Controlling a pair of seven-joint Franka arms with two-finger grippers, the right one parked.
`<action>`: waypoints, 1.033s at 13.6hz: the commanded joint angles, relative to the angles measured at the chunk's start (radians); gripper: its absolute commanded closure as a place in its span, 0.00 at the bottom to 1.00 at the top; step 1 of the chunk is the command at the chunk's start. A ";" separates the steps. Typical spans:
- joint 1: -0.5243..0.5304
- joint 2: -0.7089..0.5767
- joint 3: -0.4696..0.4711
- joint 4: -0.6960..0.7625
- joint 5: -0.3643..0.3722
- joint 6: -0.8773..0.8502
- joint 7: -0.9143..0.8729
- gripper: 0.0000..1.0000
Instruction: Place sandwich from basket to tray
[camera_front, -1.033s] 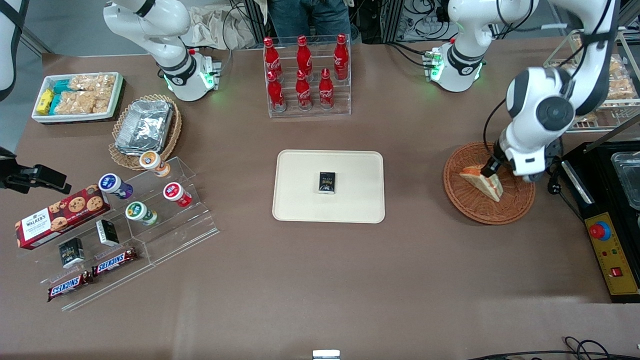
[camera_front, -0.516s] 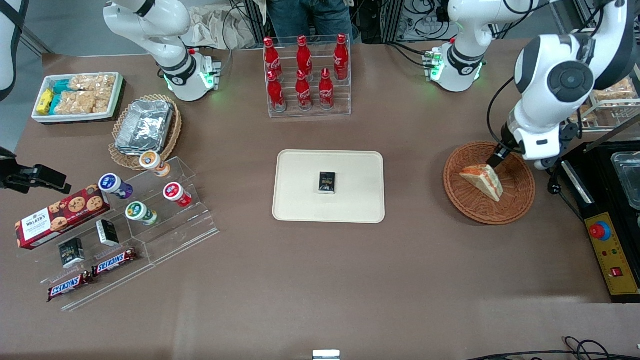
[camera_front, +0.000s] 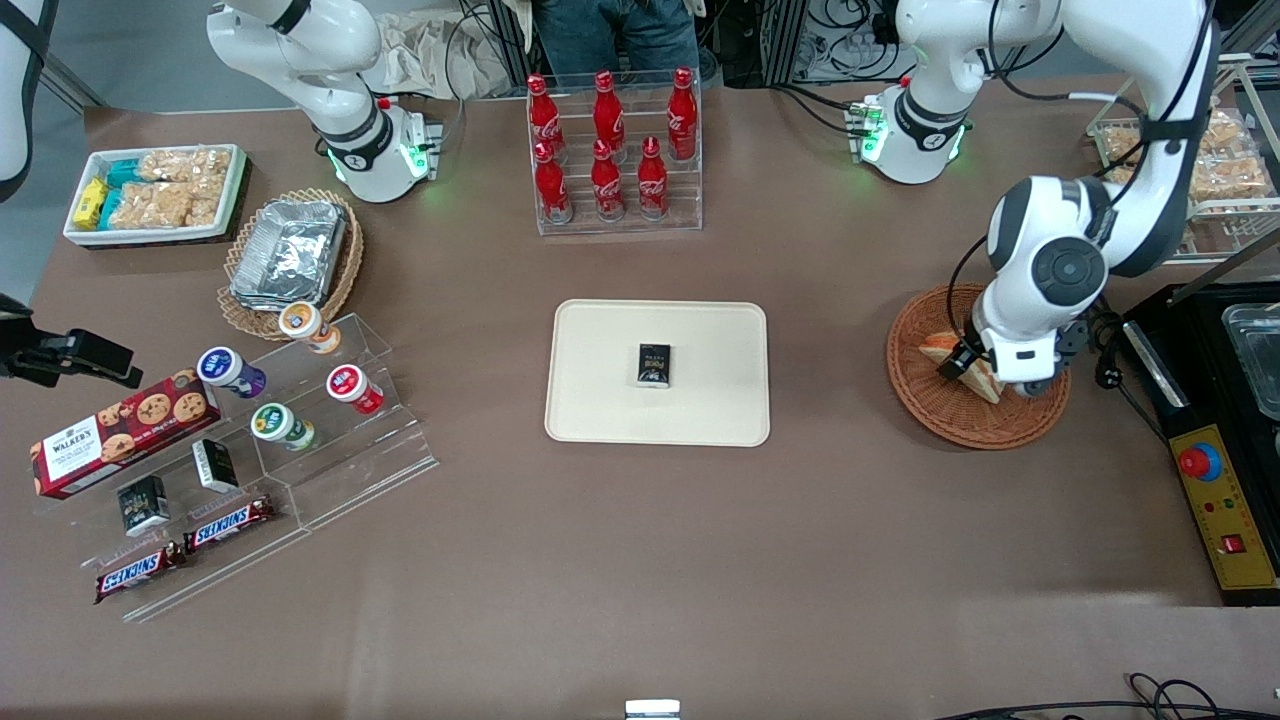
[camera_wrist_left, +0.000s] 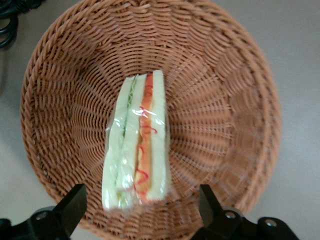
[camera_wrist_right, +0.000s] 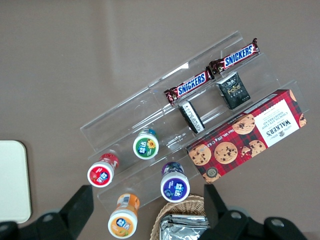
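1 sandwich (camera_wrist_left: 136, 146) lies on edge in 1 basket (camera_wrist_left: 235, 105), at middle right of the front frame. The hand (camera_wrist_left: 142, 210) hangs just above it, its 2 fingers (camera_wrist_left: 72, 202) spread wide on either side, gripping nothing. 1 tray (camera_front: 600, 400) sits mid-frame on the tabletop (camera_front: 640, 560), carrying 1 small dark box (camera_front: 654, 364). 6 red bottles (camera_front: 606, 150) stand in a rack, upper centre.

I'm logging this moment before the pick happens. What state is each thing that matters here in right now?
sandwich: wrapped in clear film, lying in the basket, not gripped.
basket: on the table, holding only the sandwich.
tray: flat on the table, a small dark box lying on it.
gripper: above the basket, fingers open, one to each side of the sandwich.
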 joint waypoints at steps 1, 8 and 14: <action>0.008 -0.014 0.032 -0.062 0.048 0.068 -0.039 0.00; 0.008 0.061 0.033 -0.058 0.048 0.152 -0.096 0.67; 0.000 -0.143 0.026 -0.018 0.030 -0.048 -0.086 1.00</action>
